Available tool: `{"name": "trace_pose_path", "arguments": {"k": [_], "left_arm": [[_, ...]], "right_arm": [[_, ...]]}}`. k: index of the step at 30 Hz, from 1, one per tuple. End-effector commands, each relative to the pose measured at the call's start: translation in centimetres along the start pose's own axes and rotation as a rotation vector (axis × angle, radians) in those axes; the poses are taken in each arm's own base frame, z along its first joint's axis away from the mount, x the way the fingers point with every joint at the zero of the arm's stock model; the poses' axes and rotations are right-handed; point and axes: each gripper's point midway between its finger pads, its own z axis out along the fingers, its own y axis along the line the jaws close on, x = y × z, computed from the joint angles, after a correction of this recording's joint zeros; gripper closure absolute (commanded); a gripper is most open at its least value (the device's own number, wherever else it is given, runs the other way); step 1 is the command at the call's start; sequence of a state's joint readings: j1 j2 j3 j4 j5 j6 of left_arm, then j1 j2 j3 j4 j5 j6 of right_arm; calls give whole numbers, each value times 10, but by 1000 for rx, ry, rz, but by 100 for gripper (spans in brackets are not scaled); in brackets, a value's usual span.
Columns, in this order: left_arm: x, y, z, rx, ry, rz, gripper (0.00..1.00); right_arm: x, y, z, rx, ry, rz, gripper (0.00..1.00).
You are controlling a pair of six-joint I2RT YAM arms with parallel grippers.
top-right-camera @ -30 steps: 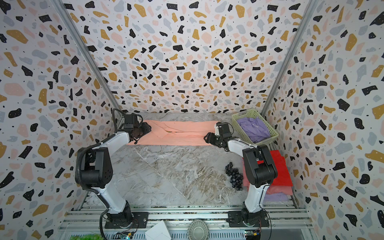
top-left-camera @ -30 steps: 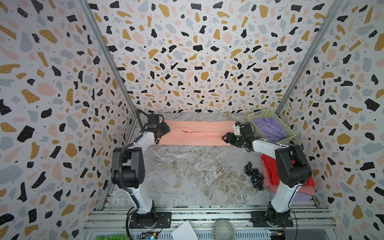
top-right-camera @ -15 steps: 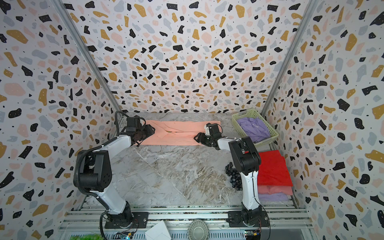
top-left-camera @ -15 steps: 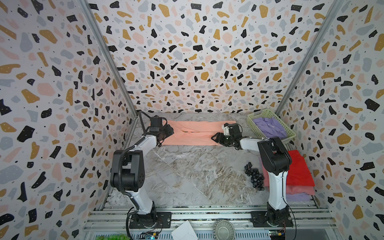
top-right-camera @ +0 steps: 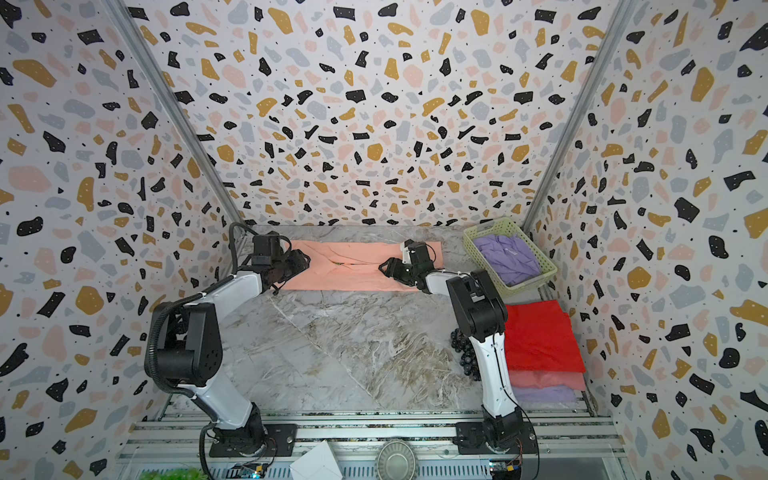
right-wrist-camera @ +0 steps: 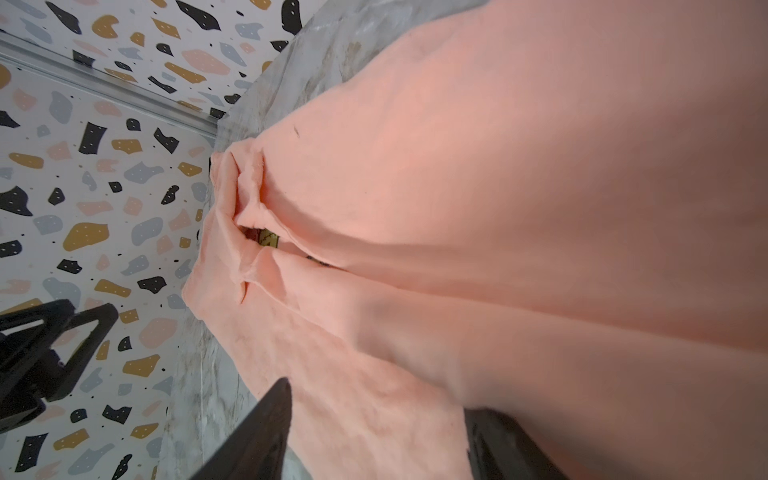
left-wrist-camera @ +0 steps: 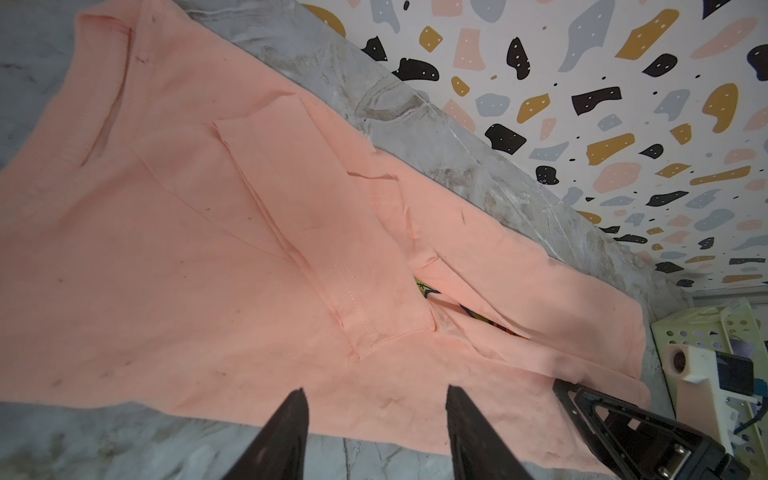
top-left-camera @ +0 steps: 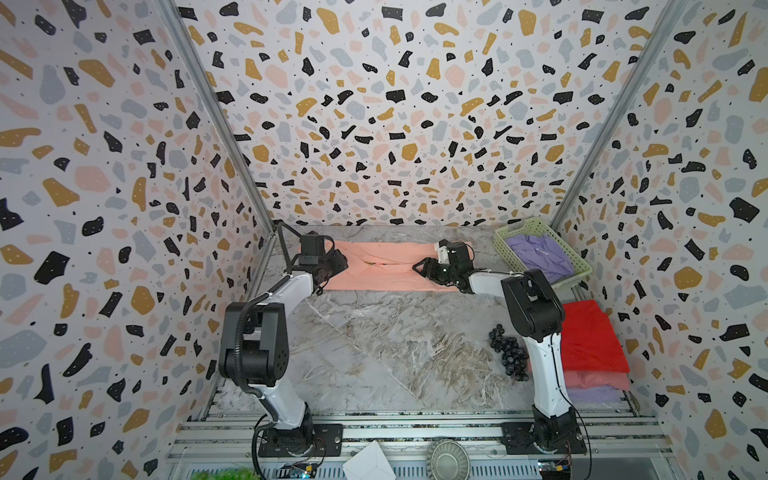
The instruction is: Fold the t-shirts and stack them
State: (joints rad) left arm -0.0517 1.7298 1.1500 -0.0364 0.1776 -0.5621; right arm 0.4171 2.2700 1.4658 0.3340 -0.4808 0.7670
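Observation:
A peach t-shirt (top-left-camera: 386, 266) (top-right-camera: 353, 270) lies in a long folded band along the back of the marble table. A slit between its folded flaps shows a bit of print (left-wrist-camera: 428, 291) (right-wrist-camera: 268, 239). My left gripper (top-left-camera: 341, 262) (left-wrist-camera: 376, 395) is open at the band's left end, its tips just over the near hem. My right gripper (top-left-camera: 417, 266) (right-wrist-camera: 378, 411) is open low over the right half, with cloth lying between its fingers and a fold draped over one finger (right-wrist-camera: 498, 444). Folded red (top-left-camera: 590, 336), pink (top-left-camera: 594, 380) and lavender (top-left-camera: 594, 394) t-shirts are stacked at the right.
A pale green basket (top-left-camera: 579, 274) holding a crumpled lavender t-shirt (top-left-camera: 536, 255) stands at the back right. Dark grapes (top-left-camera: 507, 353) lie beside the right arm's base link. A metal dish (top-left-camera: 449, 457) and a white object (top-left-camera: 370, 461) sit on the front rail.
My right gripper has slid left along the peach t-shirt, from its right end toward the middle, and its elbow has swung in. My left gripper edged slightly right over the left end.

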Motion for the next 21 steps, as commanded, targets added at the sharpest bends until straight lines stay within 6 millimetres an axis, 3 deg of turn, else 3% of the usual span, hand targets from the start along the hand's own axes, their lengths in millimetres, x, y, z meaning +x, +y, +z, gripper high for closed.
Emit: {"name": "trace_pose_path", "arguments": {"k": [1,9,16,21], "left_arm": [[-10,-6,-7,20,-37,11,46],[-2,-4,-2,27,-15,12,46],[1,-3,1,29,-2,20,46],[-2,-4,5,36,-6,32,46]], "right_arm": [[-26,17,0,-36,-66,-23,34],[-68,31,-1,-54,-173,-71,32],[-94,12,13,-17,-195,-78,32],[-103,5,-9,12,-222,-114,32]]}}
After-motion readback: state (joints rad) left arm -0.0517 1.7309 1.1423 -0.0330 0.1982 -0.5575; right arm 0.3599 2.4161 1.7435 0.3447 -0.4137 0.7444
